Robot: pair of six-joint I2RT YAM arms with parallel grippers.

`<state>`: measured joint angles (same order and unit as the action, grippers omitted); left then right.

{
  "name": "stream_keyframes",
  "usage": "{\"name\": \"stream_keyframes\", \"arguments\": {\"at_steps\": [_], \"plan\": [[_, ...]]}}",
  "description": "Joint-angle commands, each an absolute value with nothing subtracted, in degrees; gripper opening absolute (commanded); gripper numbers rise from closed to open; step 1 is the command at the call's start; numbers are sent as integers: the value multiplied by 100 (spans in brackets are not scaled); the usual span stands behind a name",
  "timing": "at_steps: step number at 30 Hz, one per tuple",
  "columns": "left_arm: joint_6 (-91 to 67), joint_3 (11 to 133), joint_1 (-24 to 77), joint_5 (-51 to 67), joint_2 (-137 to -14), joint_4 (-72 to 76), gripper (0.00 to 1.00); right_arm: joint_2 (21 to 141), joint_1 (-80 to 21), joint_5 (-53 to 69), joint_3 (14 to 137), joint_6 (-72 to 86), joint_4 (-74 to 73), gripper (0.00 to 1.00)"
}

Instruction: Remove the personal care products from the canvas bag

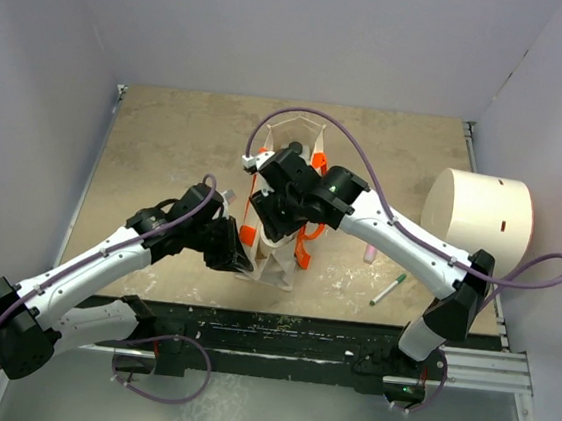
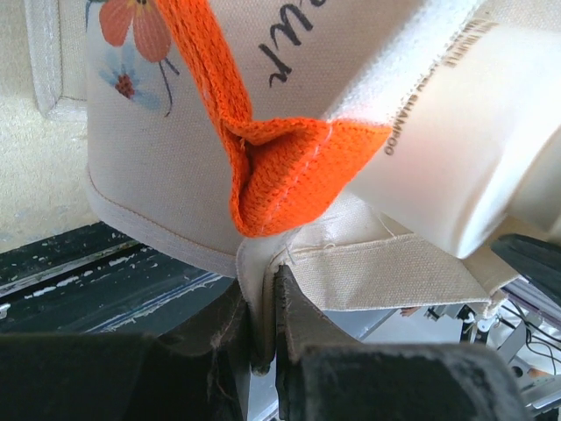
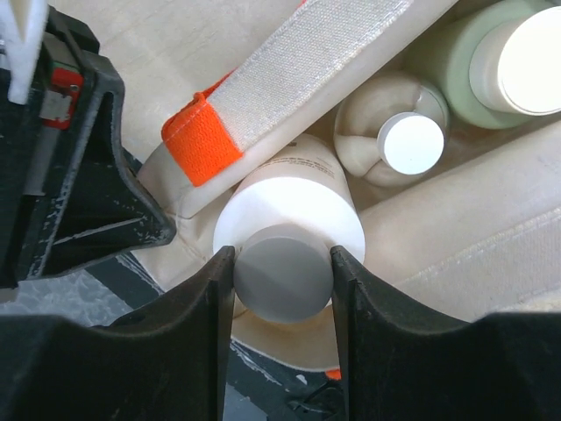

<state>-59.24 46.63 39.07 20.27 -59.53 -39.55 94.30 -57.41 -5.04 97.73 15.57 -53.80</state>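
Observation:
The canvas bag [image 1: 277, 262] with orange handles [image 1: 307, 241] stands at the table's middle. My left gripper [image 2: 266, 294] is shut on a fold of its rim, below an orange handle [image 2: 289, 171]. My right gripper [image 3: 280, 256] reaches into the bag's mouth, its fingers shut on the grey cap of a white bottle [image 3: 289, 197]. That bottle also shows in the left wrist view [image 2: 465, 132]. Deeper in the bag lie a cream bottle with a white cap [image 3: 396, 132] and a pale green bottle with a pale cap [image 3: 500, 61]. In the top view my right gripper hides much of the bag's mouth.
A large white cylinder [image 1: 476, 221] stands at the right edge. A small pink tube [image 1: 368, 252] and a green pen [image 1: 387, 289] lie right of the bag. A small pale part sits on the left arm. Walls close three sides.

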Motion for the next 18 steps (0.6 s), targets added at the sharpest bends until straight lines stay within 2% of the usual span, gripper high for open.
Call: {"name": "stream_keyframes", "arguments": {"at_steps": [1,18], "plan": [[-5832,4746,3910,1794,-6055,-4236,16,8996,-5726,-572,10371,1755,-5308,0],[-5734,4788,3903,1717,-6158,-4293,17,9049,-5221,-332,12017,2258,-6072,0]]}}
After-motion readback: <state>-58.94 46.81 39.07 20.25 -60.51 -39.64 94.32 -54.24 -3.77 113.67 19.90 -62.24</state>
